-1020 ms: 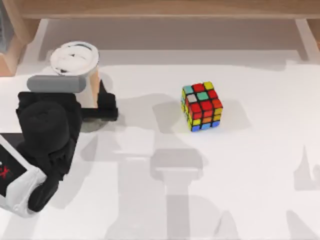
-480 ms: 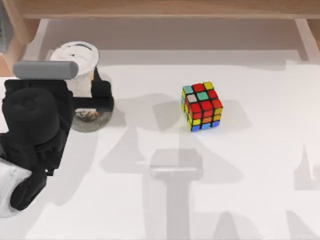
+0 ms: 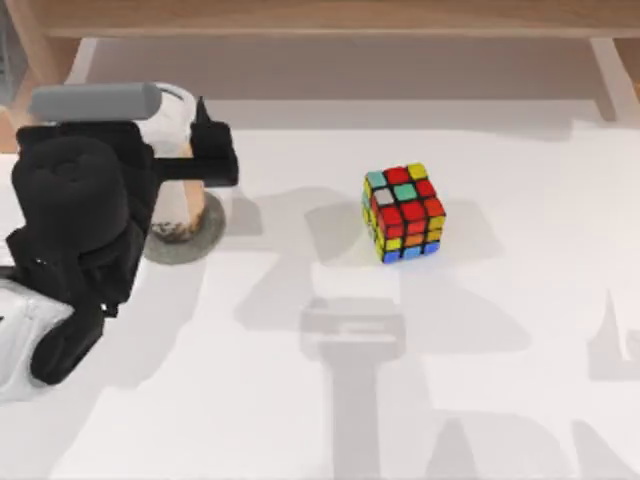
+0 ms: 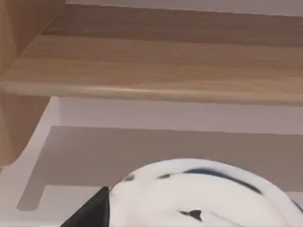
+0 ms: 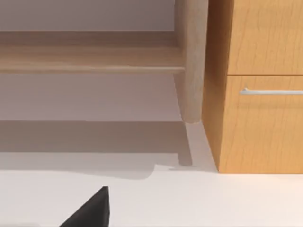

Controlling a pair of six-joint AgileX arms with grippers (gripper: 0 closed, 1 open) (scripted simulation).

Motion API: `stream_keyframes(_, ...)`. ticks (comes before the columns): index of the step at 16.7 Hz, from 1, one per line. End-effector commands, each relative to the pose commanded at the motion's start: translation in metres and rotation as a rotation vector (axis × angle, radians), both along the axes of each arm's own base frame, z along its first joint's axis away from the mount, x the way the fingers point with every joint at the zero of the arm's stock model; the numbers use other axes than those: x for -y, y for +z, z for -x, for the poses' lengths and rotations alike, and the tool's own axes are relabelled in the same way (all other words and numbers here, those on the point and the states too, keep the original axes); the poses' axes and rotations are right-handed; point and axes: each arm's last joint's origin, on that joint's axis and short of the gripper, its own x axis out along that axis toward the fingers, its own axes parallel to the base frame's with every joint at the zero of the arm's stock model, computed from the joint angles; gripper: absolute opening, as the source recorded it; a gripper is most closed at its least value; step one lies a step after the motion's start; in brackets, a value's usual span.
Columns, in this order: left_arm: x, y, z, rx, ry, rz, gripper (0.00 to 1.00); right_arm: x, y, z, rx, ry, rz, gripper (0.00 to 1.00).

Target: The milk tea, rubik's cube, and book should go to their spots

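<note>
The left gripper (image 3: 185, 160) hangs over the round grey coaster (image 3: 205, 238) near the table's (image 3: 420, 380) left edge, its black fingers (image 3: 215, 160) set on either side of the milk tea (image 3: 182, 205) and still open. The cup stands upright with its base on the coaster; dark pearls show at the bottom through the clear plastic, and the beige drink rises above them, though the arm's black wrist covers most of the lid from above. In the left wrist view the white lid (image 4: 203, 198), with dark marks on it, lies close beneath the camera, one black fingertip (image 4: 92, 213) beside it, and a wooden shelf (image 4: 156, 71) runs across the background behind the coaster. The cube (image 3: 403, 212) sits alone on the white table well to the right of the coaster, untouched, its top and near faces showing red, yellow, green, blue, orange and white stickers between black edges. The right wrist view shows bare tabletop, a wooden leg (image 5: 191, 61) and a cabinet with a metal handle (image 5: 271, 91), plus one dark fingertip (image 5: 90, 210) of the right gripper; how far that pincer stands open cannot be told.
</note>
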Motion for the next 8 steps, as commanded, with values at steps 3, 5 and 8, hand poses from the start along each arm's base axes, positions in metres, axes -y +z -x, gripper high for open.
stream_keyframes(3, 0.020, 0.025, -0.024, -0.017, -0.016, 0.062, 1.00, 0.000, 0.000, 0.000, 0.000, 0.000, 0.000, 1.00)
stream_keyframes(5, 0.039, 0.039, -0.042, -0.064, -0.033, 0.100, 1.00, 0.000, 0.000, 0.000, 0.000, 0.000, 0.000, 1.00)
stream_keyframes(8, 0.073, 0.057, -0.068, -0.180, -0.056, 0.147, 1.00, 0.000, 0.000, 0.000, 0.000, 0.000, 0.000, 1.00)
